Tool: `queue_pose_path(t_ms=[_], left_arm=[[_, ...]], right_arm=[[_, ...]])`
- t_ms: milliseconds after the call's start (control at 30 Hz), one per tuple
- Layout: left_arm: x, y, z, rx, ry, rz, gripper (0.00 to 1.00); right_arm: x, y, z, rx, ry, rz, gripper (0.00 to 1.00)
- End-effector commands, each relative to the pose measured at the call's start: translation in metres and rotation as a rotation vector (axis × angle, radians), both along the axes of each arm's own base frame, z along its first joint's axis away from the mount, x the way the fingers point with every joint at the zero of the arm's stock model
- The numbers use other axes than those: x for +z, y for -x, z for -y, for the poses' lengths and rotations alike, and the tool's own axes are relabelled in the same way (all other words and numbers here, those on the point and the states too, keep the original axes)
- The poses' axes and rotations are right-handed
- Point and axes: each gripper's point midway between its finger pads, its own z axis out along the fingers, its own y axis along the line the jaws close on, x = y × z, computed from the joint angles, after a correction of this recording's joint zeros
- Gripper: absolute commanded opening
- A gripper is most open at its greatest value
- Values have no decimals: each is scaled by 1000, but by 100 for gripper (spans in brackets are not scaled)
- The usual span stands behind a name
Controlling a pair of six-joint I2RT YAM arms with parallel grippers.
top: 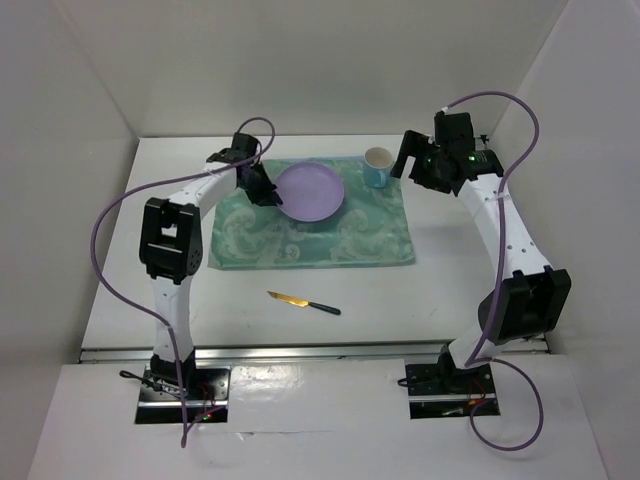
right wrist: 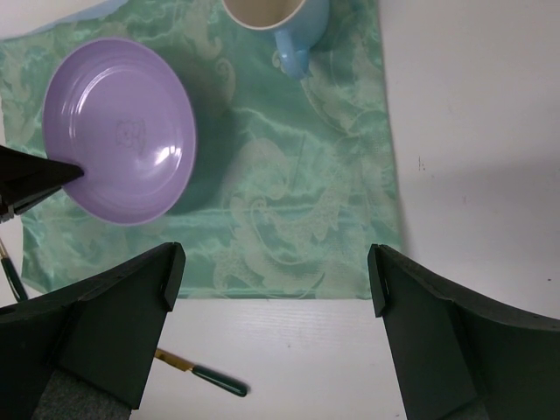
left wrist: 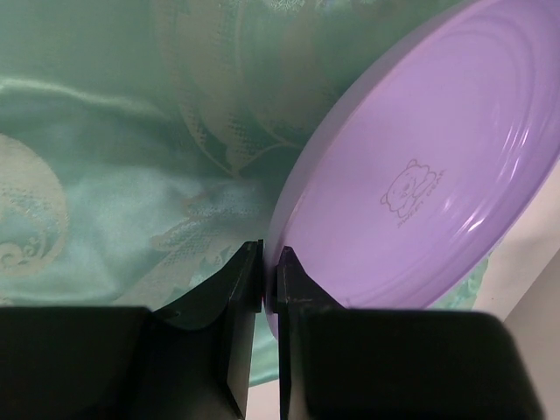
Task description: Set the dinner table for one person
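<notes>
Two arms stand at the near edge of the white desk (top: 450, 290), which spans the whole enclosure floor, its silver rail running along the near side just ahead of the arm bases. We find the left hand (left wrist: 269, 262) clenched on the rim of the purple plate (left wrist: 420, 175). The plate is tilted over the teal placemat (left wrist: 105, 131) and casts a shadow on the cloth. The right hand (right wrist: 276, 271) hangs released, fingers spread wide and holding nothing, just to the right of the blue mug (top: 378, 166). The mug stands upright at the placemat's far right corner. A knife (top: 303, 302) with a gold blade and dark handle lies on the bare desk, nearer the arms than the placemat and apart from it.
</notes>
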Motion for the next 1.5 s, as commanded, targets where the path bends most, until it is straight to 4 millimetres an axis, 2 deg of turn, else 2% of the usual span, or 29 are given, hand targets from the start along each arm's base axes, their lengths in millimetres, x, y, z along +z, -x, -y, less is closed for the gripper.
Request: queue_pose_path(t_ms=[0,300,467,500,533,667,700,867,933,967,1000,1033,1067,1133,1167,1200,1233,1267,1300,1367,1400,1433,1467], left_arm=[[-2,-8,12,-10,58,10,0],[-17,-1,18,-14,17,-14,0],[-33,14,17,-1,-35,-76,0],[-28,12,16,12,-37,-65,0],[-29,17,17,10,-54,-66,18],[-34,23,11,21,-83,-96,74],[-34,23,11,21,-83,-96,76],[-11,26,5,32,-127,-57,78],[14,31,5,25,-143,-33,78],[37,32,2,35,-144,5,77],[36,35,-1,39,-158,-6,77],[63,42,-6,42,-161,44,77],[61,54,-19,68,-210,37,76],[72,66,-43,122,-258,63,74],[87,74,-65,165,-294,94,72],[71,87,-86,194,-335,49,70],[64,96,-123,272,-370,2,68],[58,105,-144,307,-402,-31,68],[42,119,-177,351,-440,-89,68],[29,135,-203,378,-449,-147,71],[11,149,-223,415,-437,-199,77],[8,144,-229,417,-414,-166,78],[-3,152,-236,408,-376,-189,79]], right_arm=[[7,3,5,-4,11,17,99],[3,4,7,-6,7,7,99],[3,4,7,-6,7,7,99],[3,4,7,-6,7,7,99],[3,4,7,-6,7,7,99],[5,2,4,7,-7,14,99],[5,2,4,7,-7,14,99],[5,3,4,13,0,16,99],[4,5,5,13,0,16,99],[6,3,5,13,-1,25,99],[10,4,5,13,-2,34,99],[5,6,5,13,-1,23,99],[7,4,3,20,-8,31,99],[5,4,1,27,-14,31,99],[5,4,1,27,-14,31,99],[8,6,0,34,-21,39,99],[10,5,-2,41,-28,48,99],[10,5,-2,35,-35,46,99],[9,4,-4,42,-41,47,99],[10,3,-6,51,-49,55,99],[7,3,-6,51,-49,52,99],[3,4,-11,68,-55,48,99],[-2,5,-11,68,-54,37,99]])
